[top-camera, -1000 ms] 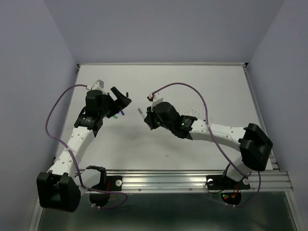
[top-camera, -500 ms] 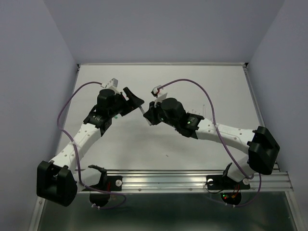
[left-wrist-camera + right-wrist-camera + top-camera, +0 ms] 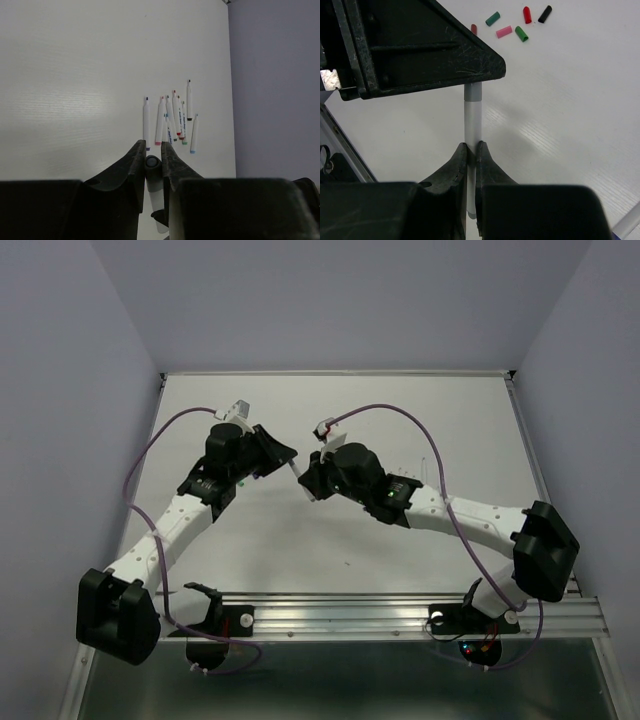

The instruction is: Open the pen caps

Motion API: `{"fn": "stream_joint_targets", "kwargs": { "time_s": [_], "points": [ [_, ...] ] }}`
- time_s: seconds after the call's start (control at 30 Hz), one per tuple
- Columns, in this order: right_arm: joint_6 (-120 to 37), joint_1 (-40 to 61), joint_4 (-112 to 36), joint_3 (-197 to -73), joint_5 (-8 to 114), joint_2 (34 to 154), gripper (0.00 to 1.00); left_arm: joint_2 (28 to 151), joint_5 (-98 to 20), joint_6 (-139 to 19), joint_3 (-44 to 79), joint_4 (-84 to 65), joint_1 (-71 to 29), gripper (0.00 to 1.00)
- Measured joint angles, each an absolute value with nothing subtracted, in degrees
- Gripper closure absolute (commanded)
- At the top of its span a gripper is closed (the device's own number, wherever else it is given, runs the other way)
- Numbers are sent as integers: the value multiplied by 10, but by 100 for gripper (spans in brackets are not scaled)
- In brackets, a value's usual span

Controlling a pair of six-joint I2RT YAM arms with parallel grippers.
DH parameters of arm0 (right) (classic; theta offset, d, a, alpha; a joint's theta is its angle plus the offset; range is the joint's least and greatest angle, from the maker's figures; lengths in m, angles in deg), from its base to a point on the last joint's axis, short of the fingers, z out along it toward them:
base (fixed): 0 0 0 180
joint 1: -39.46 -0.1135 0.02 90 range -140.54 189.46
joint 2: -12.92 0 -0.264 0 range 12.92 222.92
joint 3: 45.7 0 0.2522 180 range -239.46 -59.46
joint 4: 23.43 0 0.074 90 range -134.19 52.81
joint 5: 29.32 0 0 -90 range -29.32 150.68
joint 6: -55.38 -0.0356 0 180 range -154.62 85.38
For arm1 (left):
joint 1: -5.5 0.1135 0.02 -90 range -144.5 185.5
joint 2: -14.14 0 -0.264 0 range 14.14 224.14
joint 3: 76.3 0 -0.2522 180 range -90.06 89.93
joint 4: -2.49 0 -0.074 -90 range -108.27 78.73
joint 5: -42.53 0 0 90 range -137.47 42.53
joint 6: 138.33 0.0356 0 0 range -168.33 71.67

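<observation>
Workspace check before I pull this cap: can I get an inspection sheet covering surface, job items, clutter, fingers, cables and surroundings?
Surface: matt white tabletop, no spills or marks seen.
Job's things: one white-barrelled pen held in the air between both arms, its grey cap on; a cluster of thin white pens lying together, apparently uncapped; short plastic caps in green, pink, red and black lying loose.
Clutter: nothing seen.
Grippers: left gripper, fingers shut on the grey cap; right gripper, fingers shut on the barrel.
Cables: purple cables arch above each arm, away from the pens.
Surroundings: plain lilac walls; aluminium rail along the near edge.
</observation>
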State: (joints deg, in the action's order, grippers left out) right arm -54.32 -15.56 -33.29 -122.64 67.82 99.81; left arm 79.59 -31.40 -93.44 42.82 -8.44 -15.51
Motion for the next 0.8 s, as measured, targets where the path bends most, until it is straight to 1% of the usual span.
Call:
{"fn": "stream_joint_targets", "kwargs": {
  "time_s": [0.2, 0.23, 0.27, 0.5, 0.57, 0.63, 0.73, 0.8],
  "points": [
    [-543, -149, -334, -1231, 677, 1011, 99, 808, -322, -934, 428, -81, -157, 87],
    [-543, -148, -335, -1234, 675, 1014, 99, 810, -324, -934, 428, -80, -157, 90],
    [-543, -147, -336, -1236, 674, 1016, 99, 811, -327, -933, 427, -80, -157, 100],
    [-542, -141, -337, -1243, 658, 1021, 99, 812, -345, -928, 424, -77, -160, 100],
    [-540, -138, -335, -1243, 633, 1022, 99, 813, -369, -922, 416, -86, -163, 100],
    [-539, -135, -329, -1241, 608, 1022, 99, 827, -384, -912, 385, -116, -165, 100],
    [-539, -115, -280, -1216, 564, 1021, 99, 854, -388, -896, 339, -154, -159, 100],
    [-540, -116, -287, -1182, 512, 1011, 99, 879, -411, -886, 305, -148, -131, 100]
  ]
}}
